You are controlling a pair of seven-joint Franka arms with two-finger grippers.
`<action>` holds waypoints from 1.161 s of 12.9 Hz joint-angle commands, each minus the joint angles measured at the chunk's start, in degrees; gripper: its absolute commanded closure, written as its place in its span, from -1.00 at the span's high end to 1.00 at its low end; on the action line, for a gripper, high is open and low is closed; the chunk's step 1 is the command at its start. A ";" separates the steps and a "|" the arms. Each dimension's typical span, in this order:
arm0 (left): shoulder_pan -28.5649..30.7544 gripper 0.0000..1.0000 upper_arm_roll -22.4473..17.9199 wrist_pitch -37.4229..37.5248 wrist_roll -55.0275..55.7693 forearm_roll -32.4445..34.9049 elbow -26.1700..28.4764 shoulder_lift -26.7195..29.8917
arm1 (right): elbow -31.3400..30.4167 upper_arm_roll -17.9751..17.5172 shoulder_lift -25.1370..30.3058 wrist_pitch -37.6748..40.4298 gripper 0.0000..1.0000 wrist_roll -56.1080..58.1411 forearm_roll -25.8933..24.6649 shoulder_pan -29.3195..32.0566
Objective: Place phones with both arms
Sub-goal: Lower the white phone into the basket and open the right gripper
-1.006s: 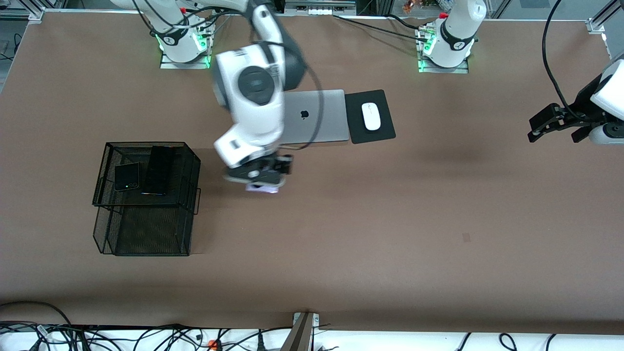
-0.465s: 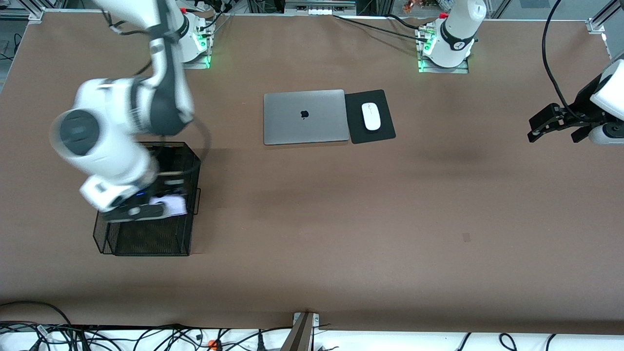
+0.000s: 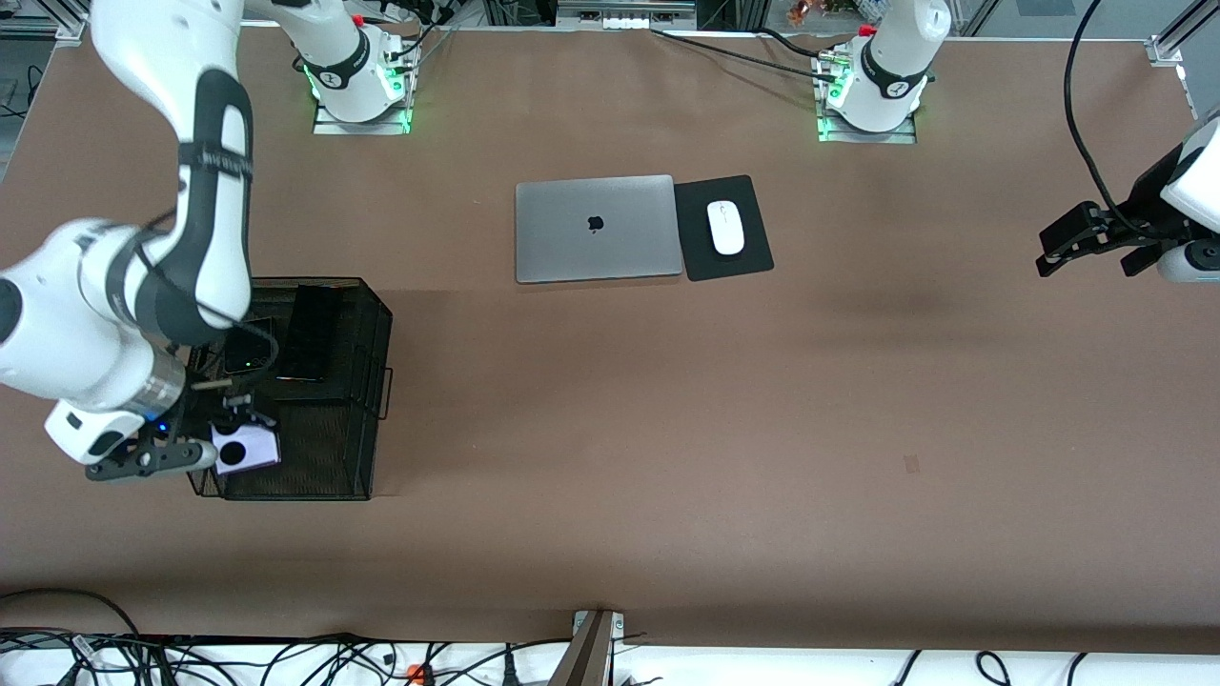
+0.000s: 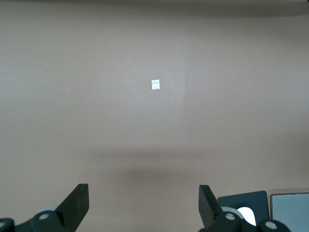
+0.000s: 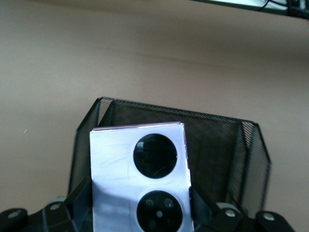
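My right gripper is shut on the lilac-white flip phone, which it holds over the lower tier of the black mesh basket. In the right wrist view the phone shows its two black circles, with a finger on each side and the basket's wall around it. The small black flip phone and the long slim black phone lie on the basket's upper tier. The right arm partly covers the black flip phone. My left gripper waits open over the left arm's end of the table, nothing between its fingers.
A closed grey laptop lies mid-table, farther from the front camera than the basket. Beside it is a white mouse on a black pad. A small pale mark shows on the bare brown table.
The right arm has swung with the lilac phone from beside the laptop to the basket, now low over its lower tier. The left arm has barely moved.
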State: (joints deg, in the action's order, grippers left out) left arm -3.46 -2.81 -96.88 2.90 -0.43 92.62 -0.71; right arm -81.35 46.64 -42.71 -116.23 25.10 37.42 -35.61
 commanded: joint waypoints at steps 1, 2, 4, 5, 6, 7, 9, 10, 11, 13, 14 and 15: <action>0.12 1.00 0.26 1.43 -1.14 -0.54 -1.74 -0.61 | 0.84 -0.41 -4.21 -3.55 -1.00 0.48 4.58 0.45; 0.21 1.00 0.26 1.43 -1.14 -0.45 -1.74 -0.61 | 0.75 -0.41 -5.44 -4.00 -1.00 0.04 5.20 0.45; 0.21 1.00 0.35 1.52 -1.05 -0.45 -1.74 -0.61 | 0.49 -0.41 -7.73 -4.00 -1.00 -0.05 7.22 0.54; 0.03 1.00 0.35 1.69 -1.05 -0.45 -1.74 -0.61 | 0.49 -0.41 -8.87 -4.09 -1.00 -0.05 8.01 0.80; 0.03 1.00 0.35 1.69 -1.14 -0.45 -1.74 -0.61 | 0.57 -0.41 -9.92 -4.18 -1.00 -0.14 9.24 1.06; 0.12 1.00 0.35 1.69 -1.14 -0.45 -1.74 -0.61 | 0.49 -0.41 -10.72 -4.18 -1.00 -0.23 9.77 1.15; -0.14 1.00 0.43 1.69 -1.05 -0.36 -1.74 -0.61 | 0.58 -0.41 -11.25 -4.18 0.79 -0.23 11.35 1.94; -0.14 1.00 0.44 1.69 -1.05 -0.36 -1.83 -0.61 | 0.66 -0.41 -11.25 -4.18 1.00 -0.23 11.54 2.29; -0.14 1.00 0.61 1.69 -1.05 -0.36 -1.83 -0.61 | 0.84 -0.41 -11.25 -4.18 1.00 -0.14 11.54 2.30; -0.23 1.00 0.87 1.69 -0.97 -0.36 -1.83 -0.61 | 1.45 0.03 -10.29 -3.30 1.00 -0.05 11.01 2.30; -0.23 1.00 0.87 1.78 -0.97 -0.36 -1.83 -0.52 | 1.54 0.29 -9.07 -2.51 1.00 0.04 10.49 2.21; -0.23 1.00 0.87 1.69 -0.97 -0.36 -1.83 -0.52 | 1.54 2.12 -8.36 -1.03 1.00 0.30 9.18 1.51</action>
State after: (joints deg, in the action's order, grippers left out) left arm -3.66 -1.97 -96.52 2.90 -0.43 92.55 -0.71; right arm -80.19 47.03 -53.27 -120.02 24.92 47.41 -33.78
